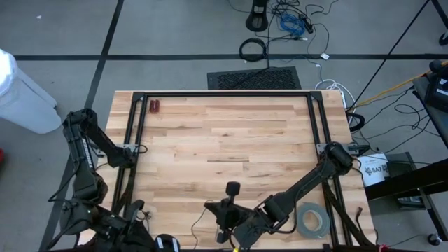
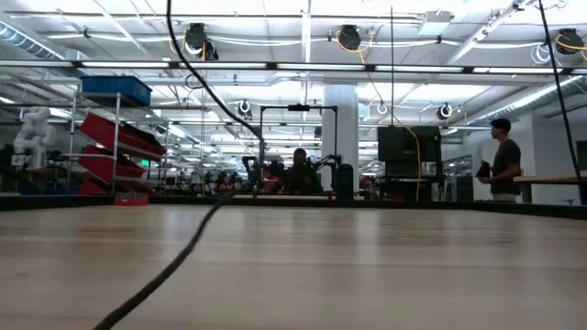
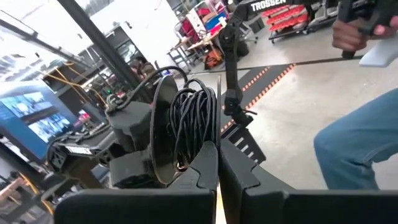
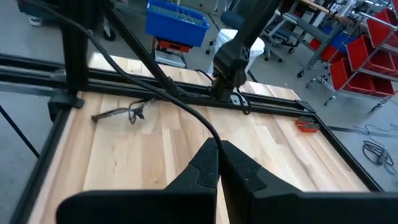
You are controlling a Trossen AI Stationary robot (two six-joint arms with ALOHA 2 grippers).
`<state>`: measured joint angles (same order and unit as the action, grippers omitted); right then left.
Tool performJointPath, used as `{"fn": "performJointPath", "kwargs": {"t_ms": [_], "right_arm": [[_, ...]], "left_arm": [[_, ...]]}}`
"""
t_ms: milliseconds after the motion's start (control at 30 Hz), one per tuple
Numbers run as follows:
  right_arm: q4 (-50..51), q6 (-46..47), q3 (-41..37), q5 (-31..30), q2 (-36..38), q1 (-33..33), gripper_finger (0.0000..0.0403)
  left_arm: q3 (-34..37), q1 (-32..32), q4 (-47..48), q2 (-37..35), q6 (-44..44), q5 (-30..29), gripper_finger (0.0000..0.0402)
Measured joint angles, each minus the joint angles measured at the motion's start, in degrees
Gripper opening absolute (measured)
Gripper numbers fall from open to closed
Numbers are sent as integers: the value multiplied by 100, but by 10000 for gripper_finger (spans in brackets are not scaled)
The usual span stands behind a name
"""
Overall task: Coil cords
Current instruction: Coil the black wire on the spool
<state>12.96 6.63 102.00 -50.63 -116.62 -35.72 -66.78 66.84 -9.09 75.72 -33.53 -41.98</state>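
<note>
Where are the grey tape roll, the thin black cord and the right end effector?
grey tape roll (image 1: 313, 220): high view, on its ring.
thin black cord (image 4: 180, 101): right wrist view, on the strand running across the table.
right end effector (image 4: 219, 148): right wrist view, where the shut fingertips meet.

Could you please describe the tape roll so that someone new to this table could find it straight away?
Look at the wooden table and go to its near right corner, beside the right arm. The tape roll lies flat there: a grey ring with an open centre, unlike the small red item at the far left corner.
</note>
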Motion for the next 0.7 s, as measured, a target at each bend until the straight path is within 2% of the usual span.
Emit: {"fn": "performJointPath", "kwargs": {"t_ms": [133,333,500,600,700], "right_arm": [[457,194,2,-12,1,21,0],[934,496,0,-26,0,163,0],[721,329,0,75,0,304,0],[257,12,0,379,0,352,0],[-185,-323,0,463,0,352,0]], "left_arm": [[0,-2,-70,0,-200,12,1],[0,-23,-120,2,-478,501,1],[0,-131,-118,2,-477,720,1],[0,-211,-78,2,-454,851,1],[0,-308,-26,2,-446,1219,1]]}}
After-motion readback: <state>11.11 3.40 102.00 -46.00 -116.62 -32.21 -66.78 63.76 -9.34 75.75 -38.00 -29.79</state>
